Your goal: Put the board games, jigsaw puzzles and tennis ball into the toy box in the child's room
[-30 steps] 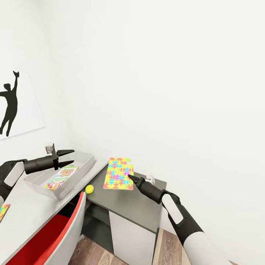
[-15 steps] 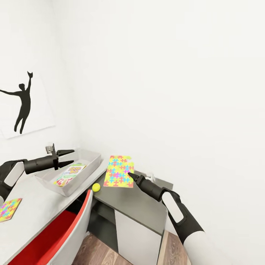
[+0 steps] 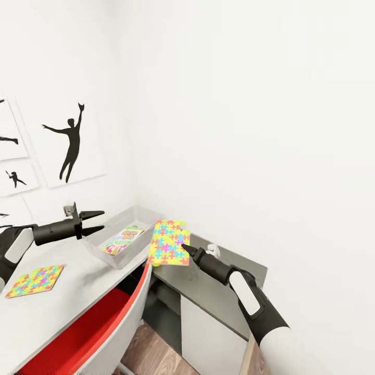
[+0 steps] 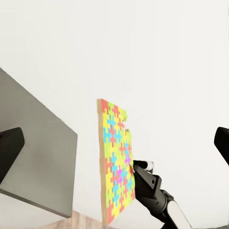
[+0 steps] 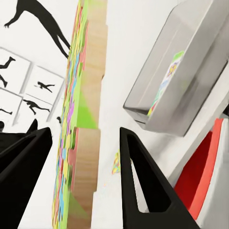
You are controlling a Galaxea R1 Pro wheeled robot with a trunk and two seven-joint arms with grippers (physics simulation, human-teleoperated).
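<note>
My right gripper (image 3: 185, 249) is shut on a jigsaw puzzle (image 3: 167, 242), holding it upright in the air just beside the toy box's near corner. In the right wrist view its wooden edge (image 5: 86, 119) sits between the two black fingers (image 5: 140, 186). The grey toy box (image 3: 136, 214) stands on the pale table (image 3: 78, 291) with the SKIP-BO board game (image 3: 122, 240) lying inside. A second jigsaw puzzle (image 3: 35, 279) lies flat on the table at the left. My left gripper (image 3: 92, 221) hovers open left of the toy box. The tennis ball peeks out from behind the held puzzle's lower edge; the bed and the other board games are out of view.
A red-seated chair (image 3: 94, 328) is tucked under the table's front edge. The lower dark grey cabinet (image 3: 219, 291) lies under my right arm. White walls close the corner behind, with black silhouette pictures (image 3: 70, 140) on the left wall.
The whole view has swung left, bringing more pictures and the second puzzle into sight. Both arms keep their pose; the held puzzle now stands closer to the toy box and covers most of the ball.
</note>
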